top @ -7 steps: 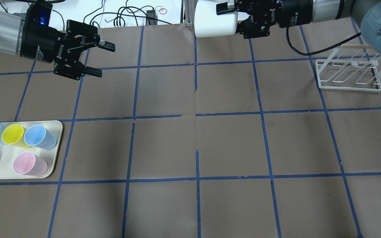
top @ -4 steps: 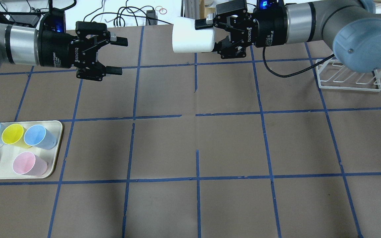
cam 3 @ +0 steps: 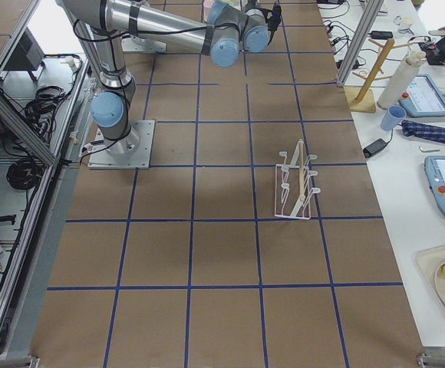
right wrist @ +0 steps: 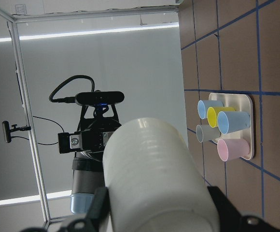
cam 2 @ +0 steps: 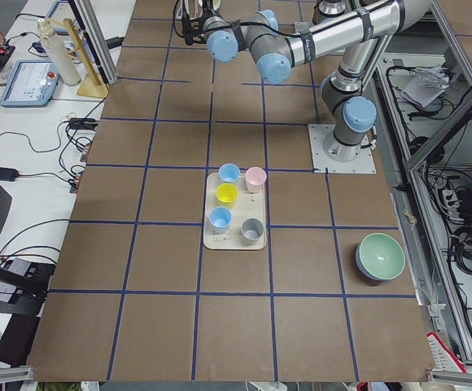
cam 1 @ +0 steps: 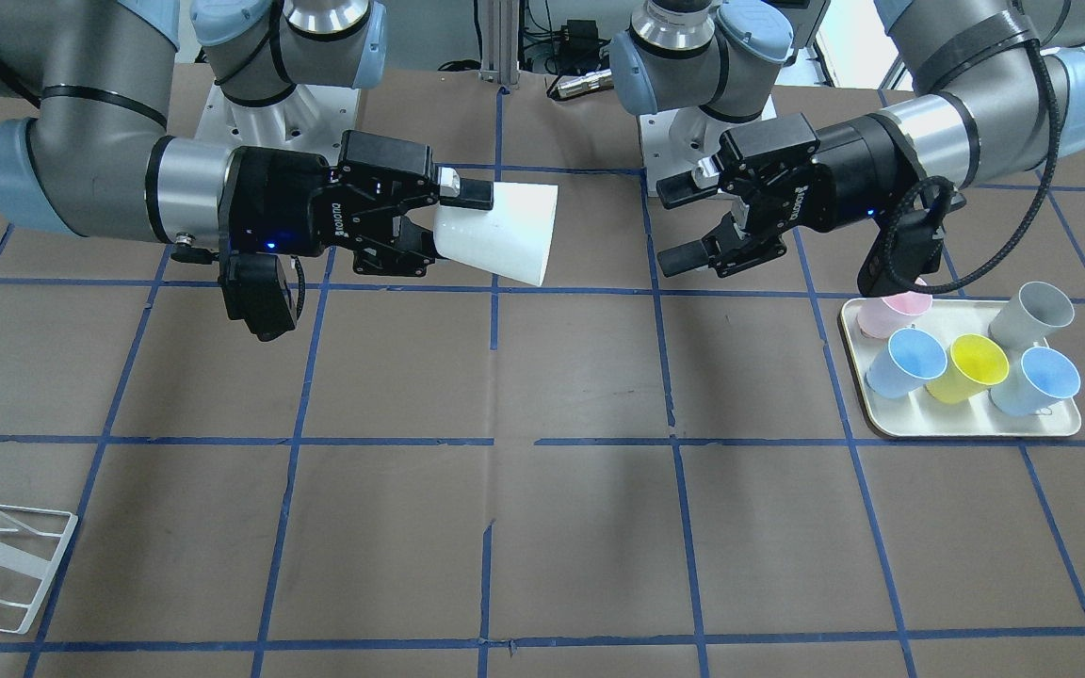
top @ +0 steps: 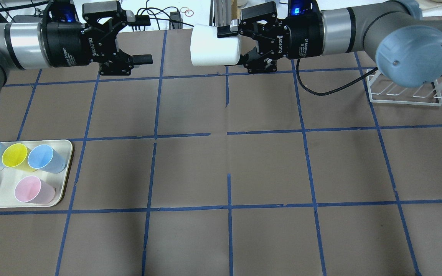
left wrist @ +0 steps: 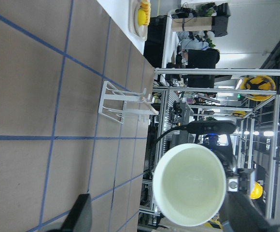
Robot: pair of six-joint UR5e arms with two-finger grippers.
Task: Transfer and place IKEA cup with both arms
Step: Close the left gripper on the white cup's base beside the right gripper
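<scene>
Held sideways in the air over the brown-paper counter [top: 267, 165] with its blue tape grid: the off-white, tapered plastic IKEA cup [top: 213, 48], narrow base end clamped between the black fingers of the right gripper [top: 233, 46], open mouth turned toward the left gripper [top: 143, 38]. Facing the cup's mouth, near its rim but not touching, fingers spread wide around nothing. Off to the robot's left, a cream tray [top: 67, 168] carrying 5 plastic tumblers [cam 1: 976, 367], mouths up: 2 blue, 1 yellow, 1 pink, 1 grey. On the robot's right, a white wire rack [top: 405, 100] standing on the counter.
</scene>
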